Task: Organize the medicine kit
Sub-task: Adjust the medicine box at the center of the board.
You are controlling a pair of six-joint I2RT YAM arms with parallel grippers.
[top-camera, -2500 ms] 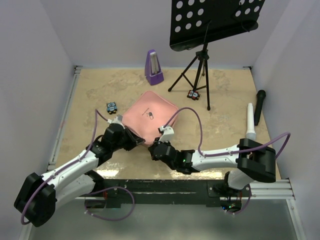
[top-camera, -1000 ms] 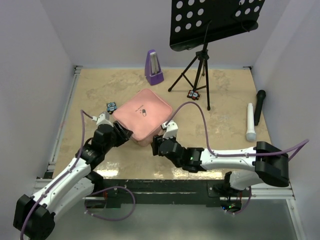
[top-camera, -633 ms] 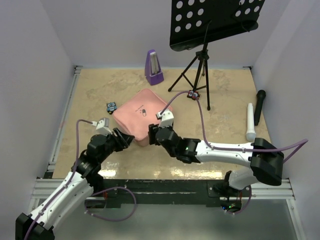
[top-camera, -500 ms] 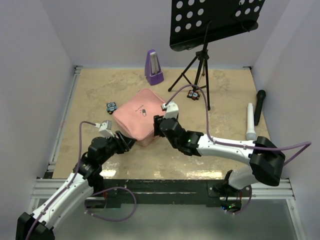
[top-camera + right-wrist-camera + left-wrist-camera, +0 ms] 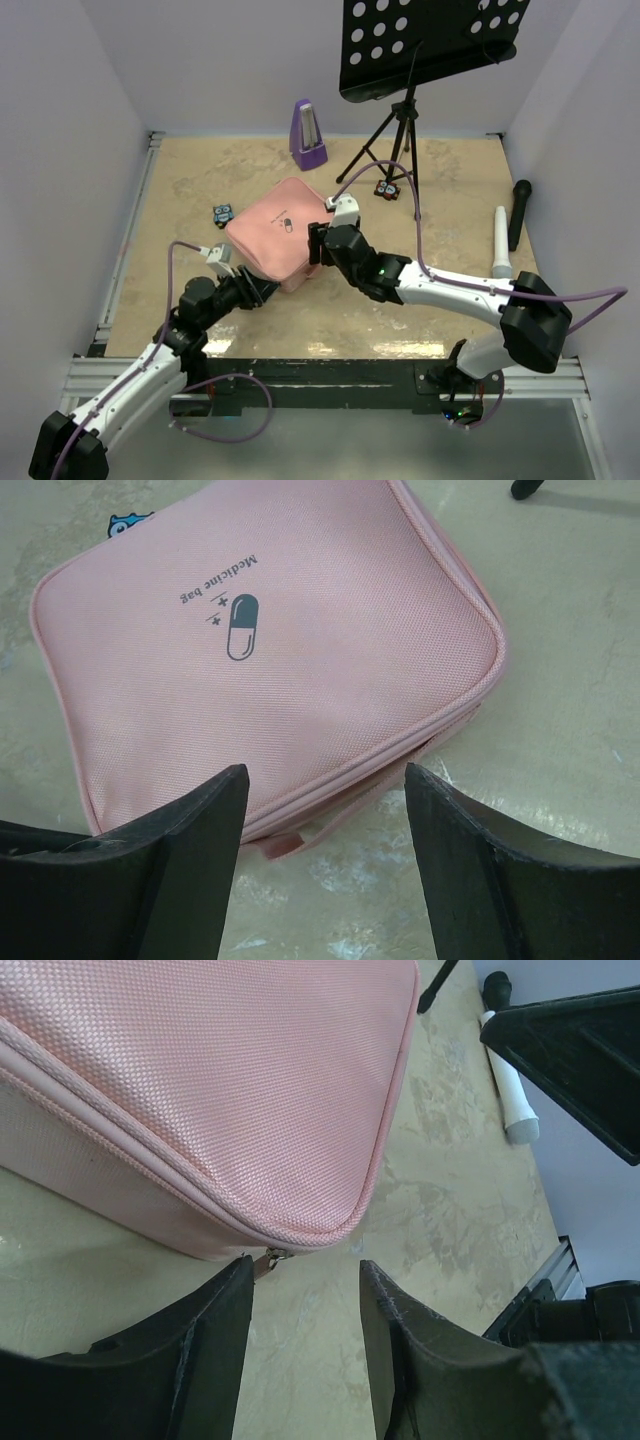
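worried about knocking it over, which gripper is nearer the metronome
Right. The right gripper is at the case's right edge, nearer to the metronome; the left gripper is at the case's near corner, farther from it.

Purple metronome (image 5: 307,135), music stand (image 5: 440,50), white microphone (image 5: 499,243), black microphone (image 5: 519,212)

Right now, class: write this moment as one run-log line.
medicine kit: lid down, on table | left gripper: open, at kit corner beside zip pull | right gripper: open, at kit's edge
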